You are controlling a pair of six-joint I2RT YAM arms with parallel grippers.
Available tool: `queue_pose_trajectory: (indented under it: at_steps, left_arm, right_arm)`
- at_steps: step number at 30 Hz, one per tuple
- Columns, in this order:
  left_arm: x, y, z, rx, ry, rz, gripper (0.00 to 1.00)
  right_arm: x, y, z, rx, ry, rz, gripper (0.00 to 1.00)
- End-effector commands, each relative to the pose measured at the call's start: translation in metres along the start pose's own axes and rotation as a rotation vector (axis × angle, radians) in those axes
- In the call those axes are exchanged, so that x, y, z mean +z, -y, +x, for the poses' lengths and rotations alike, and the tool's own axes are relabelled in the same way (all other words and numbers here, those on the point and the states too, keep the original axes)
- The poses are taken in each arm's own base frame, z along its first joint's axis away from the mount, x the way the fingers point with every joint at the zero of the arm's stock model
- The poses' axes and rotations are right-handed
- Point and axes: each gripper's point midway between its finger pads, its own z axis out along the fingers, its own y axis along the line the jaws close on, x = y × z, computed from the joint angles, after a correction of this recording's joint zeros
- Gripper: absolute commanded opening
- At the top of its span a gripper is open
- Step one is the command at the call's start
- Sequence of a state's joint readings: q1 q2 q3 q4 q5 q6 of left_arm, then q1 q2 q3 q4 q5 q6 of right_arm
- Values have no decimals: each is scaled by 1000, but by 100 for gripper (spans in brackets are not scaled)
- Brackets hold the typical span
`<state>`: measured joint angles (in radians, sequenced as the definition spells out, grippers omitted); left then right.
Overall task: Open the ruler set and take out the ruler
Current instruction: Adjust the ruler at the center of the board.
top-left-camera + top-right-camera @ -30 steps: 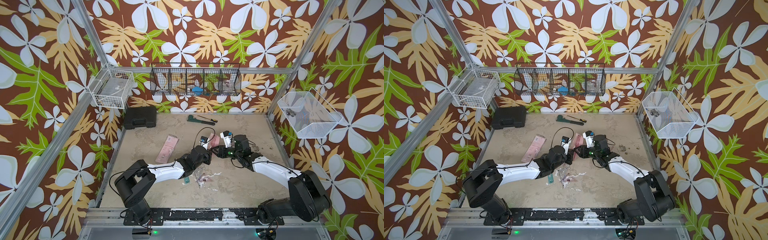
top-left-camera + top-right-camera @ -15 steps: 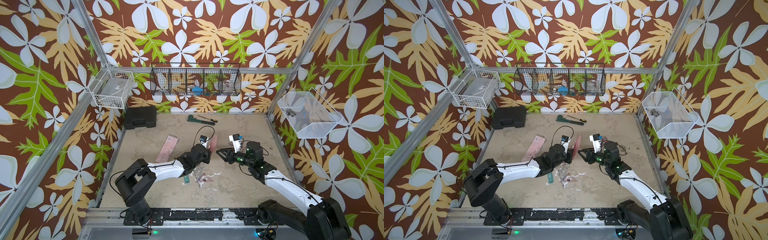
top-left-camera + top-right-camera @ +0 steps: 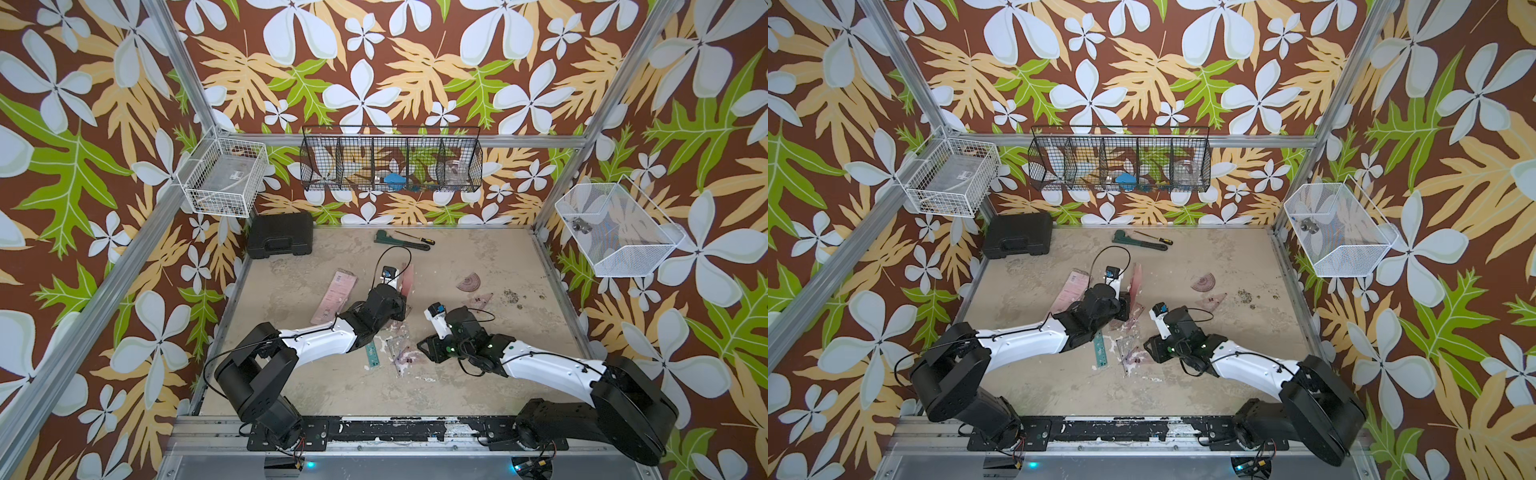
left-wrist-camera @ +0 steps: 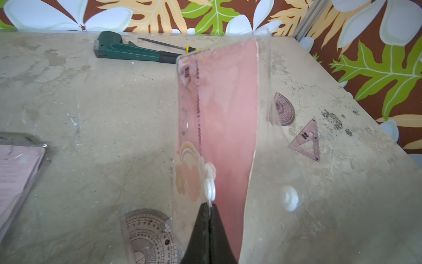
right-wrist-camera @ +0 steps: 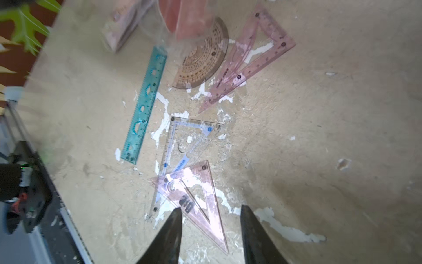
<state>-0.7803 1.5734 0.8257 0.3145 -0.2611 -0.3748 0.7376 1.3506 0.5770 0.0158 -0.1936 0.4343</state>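
Observation:
The ruler set (image 4: 228, 114) is a clear pouch with a pink card, held upright over the table's middle in both top views (image 3: 407, 278) (image 3: 1136, 280). My left gripper (image 4: 209, 205) is shut on its edge by the white snap button. A pinkish ruler (image 4: 191, 102) shows inside the pouch. My right gripper (image 5: 211, 209) stands open low over a pink triangle (image 5: 194, 198), nearer the front (image 3: 426, 347). A teal ruler (image 5: 145, 107) lies loose on the table beside it.
A clear triangle (image 5: 182, 141), protractor (image 5: 202, 66) and pink set square (image 5: 251, 57) lie by the teal ruler. A pink packet (image 3: 334, 295) lies left. Black case (image 3: 280, 235), wrench (image 3: 399, 241) and screwdriver (image 3: 415, 237) sit at the back. Another protractor (image 3: 468, 283) lies right.
My right gripper has drawn back from the pouch toward the front and now hangs over the loose pieces. The left gripper still holds the pouch in place.

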Motion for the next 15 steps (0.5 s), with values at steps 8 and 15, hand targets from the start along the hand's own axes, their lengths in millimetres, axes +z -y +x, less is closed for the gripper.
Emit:
queue_pose_trajectory:
  at_steps: [8, 15]
  left_arm:
    - [-9, -21, 0, -27, 11, -61, 0]
    - [-12, -27, -2, -24, 27, -77, 0]
  right_arm:
    - [42, 7, 11, -161, -137, 206, 51]
    - [50, 7, 31, -172, -191, 242, 52]
